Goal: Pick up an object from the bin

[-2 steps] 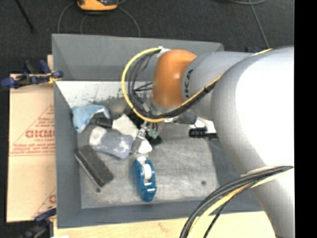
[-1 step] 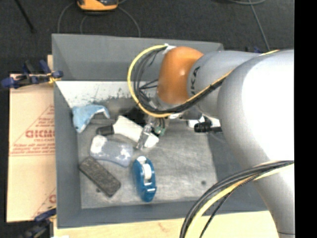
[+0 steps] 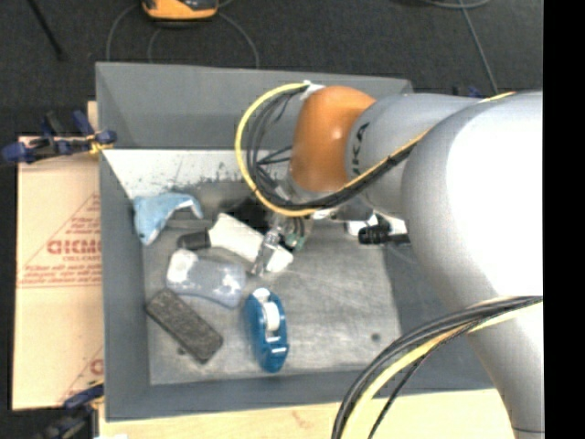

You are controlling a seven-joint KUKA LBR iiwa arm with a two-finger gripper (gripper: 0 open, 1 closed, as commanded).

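Hand [image 3: 268,256] is low in the bin [image 3: 123,273], near mid-floor, under the orange cover [image 3: 327,140] and cable loop [image 3: 245,149] of the arm [image 3: 457,199]. Open or closed: cannot tell, as the wrist hides most of it.

Its tip is at the right end of a white block [image 3: 233,234], which lies tilted and runs up-left from the hand. They look to be touching, but a grip on it is not visible.

- Just below-left of the hand: clear bag [image 3: 208,280] with a white piece inside, lying flat.
- Straight below the hand, near it: blue dispenser [image 3: 265,330] with a white top, lying lengthwise.
- Farther below-left, past the bag: dark grey slab [image 3: 183,325], lying diagonally.
- Left of the block: small black piece [image 3: 194,240], just beside it.
- Up-left, well apart from the hand: crumpled blue cloth [image 3: 155,213] by the bin's back-left corner.
- Right of the hand: grey floor, with a black-and-white object partly under the arm.
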